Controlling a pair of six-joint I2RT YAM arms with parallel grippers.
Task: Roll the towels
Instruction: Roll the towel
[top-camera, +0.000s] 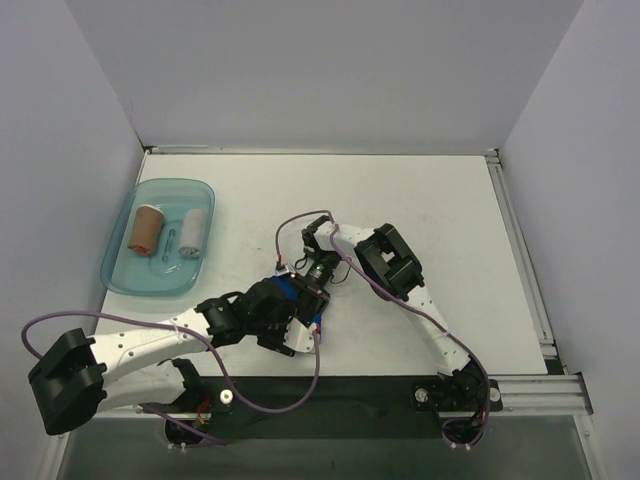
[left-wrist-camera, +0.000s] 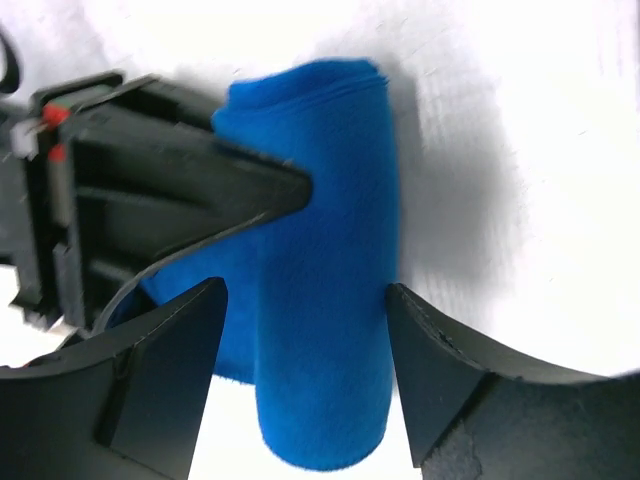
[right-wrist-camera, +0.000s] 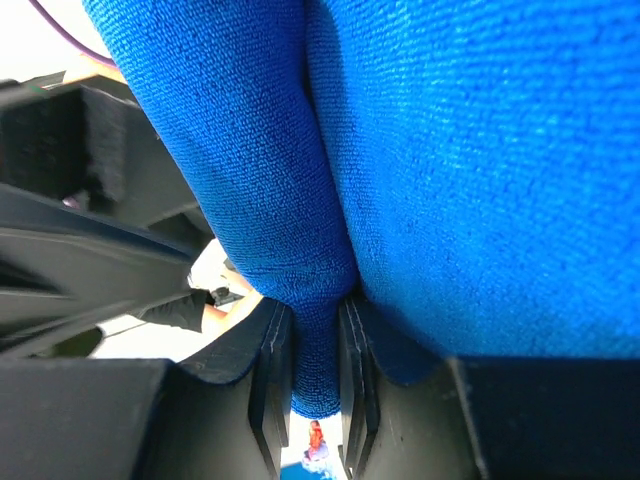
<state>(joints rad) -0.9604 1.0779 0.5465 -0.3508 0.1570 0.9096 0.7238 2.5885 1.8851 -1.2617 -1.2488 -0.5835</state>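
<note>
A bright blue towel (left-wrist-camera: 325, 300), rolled into a thick cylinder, lies on the white table. My left gripper (left-wrist-camera: 305, 360) is open and straddles the roll. Its right finger (left-wrist-camera: 440, 370) sits at the roll's side, and its left finger (left-wrist-camera: 170, 360) stands a little off it. My right gripper (right-wrist-camera: 318, 370) is shut on a fold of the blue towel (right-wrist-camera: 450, 150), and its black fingers (left-wrist-camera: 200, 190) press into the roll's left side. From above, both grippers meet over the towel (top-camera: 288, 290) and hide most of it. A tan rolled towel (top-camera: 147, 228) and a white rolled towel (top-camera: 192, 232) lie in a tray.
The translucent blue tray (top-camera: 120, 262) sits at the table's left edge. Grey walls close the left, back and right sides. A purple cable (top-camera: 290, 225) loops above the right wrist. A metal rail (top-camera: 520, 385) runs along the near right edge.
</note>
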